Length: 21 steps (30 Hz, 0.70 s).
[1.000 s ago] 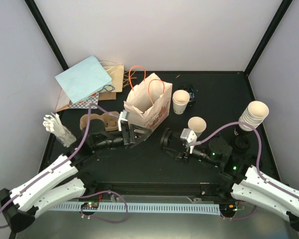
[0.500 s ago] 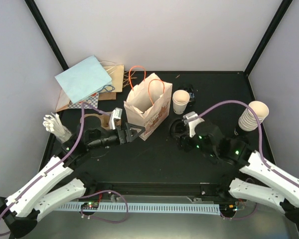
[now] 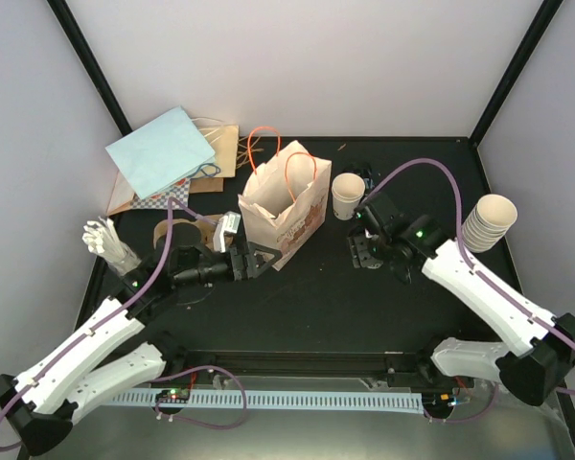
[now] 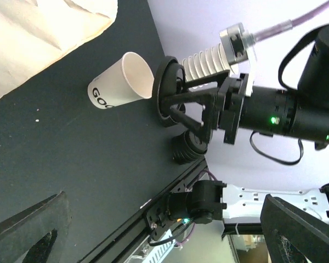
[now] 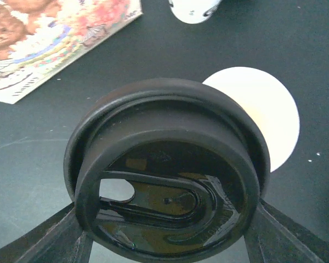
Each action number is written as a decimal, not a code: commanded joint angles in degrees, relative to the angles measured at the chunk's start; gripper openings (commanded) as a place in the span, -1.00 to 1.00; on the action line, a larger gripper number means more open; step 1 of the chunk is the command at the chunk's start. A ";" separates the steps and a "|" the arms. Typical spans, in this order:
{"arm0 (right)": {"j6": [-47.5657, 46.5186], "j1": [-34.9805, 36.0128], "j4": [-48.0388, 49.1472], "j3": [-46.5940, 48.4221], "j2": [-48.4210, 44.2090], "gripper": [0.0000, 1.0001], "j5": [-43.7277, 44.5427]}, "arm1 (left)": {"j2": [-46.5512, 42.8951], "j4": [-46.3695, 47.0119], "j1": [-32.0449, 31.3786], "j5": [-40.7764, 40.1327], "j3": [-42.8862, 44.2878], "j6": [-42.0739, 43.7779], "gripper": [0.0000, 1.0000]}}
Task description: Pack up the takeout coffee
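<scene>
An open takeout coffee cup (image 4: 119, 87) stands on the black table, cream-white with dark print. My right gripper (image 5: 167, 219) is shut on a round black lid (image 5: 164, 164), held just above the cup's mouth (image 5: 263, 112) and offset to one side. From above, the right gripper (image 3: 362, 251) and its arm hide that cup. A second lidless cup (image 3: 347, 195) stands beside the printed paper bag (image 3: 286, 206). My left gripper (image 3: 254, 259) is open and empty, high by the bag's near side and pointing at the right gripper.
A stack of paper cups (image 3: 487, 222) stands at the right, and a stack of black lids (image 4: 187, 149) near it. The brown pulp tray (image 3: 177, 232), a light-blue bag (image 3: 158, 151) and a holder of white stirrers (image 3: 110, 244) sit at the left.
The right arm swung right and slightly forward with the lid, from beside the cup to over the cup, which it now covers from above. The left gripper shifted only slightly.
</scene>
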 commanded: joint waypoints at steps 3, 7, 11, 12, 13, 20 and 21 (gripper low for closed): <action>-3.64 -4.65 -6.99 5.60 5.41 0.35 -1.01 | 0.39 -0.50 0.33 1.24 -0.41 2.14 0.94; -5.31 -6.83 -8.07 6.29 7.82 0.35 -2.35 | 1.38 0.10 0.34 2.53 -0.47 2.18 0.94; -6.04 -9.61 -8.06 6.58 9.04 0.36 -2.72 | 2.29 0.15 0.26 3.65 -0.50 2.32 0.94; -6.11 -10.10 -8.21 6.88 9.60 0.35 -2.85 | 2.41 0.24 0.27 3.71 -0.64 2.32 0.94; -6.13 -10.46 -8.42 7.25 10.30 0.35 -2.83 | 2.55 0.42 0.26 3.80 -0.76 2.32 0.94; -6.34 -12.04 -8.53 9.21 14.71 0.35 -2.16 | 3.48 1.01 0.21 4.68 -0.31 2.52 0.94; -6.31 -12.12 -8.34 9.35 15.02 0.35 -1.86 | 3.49 0.96 0.23 4.76 -0.26 2.58 0.94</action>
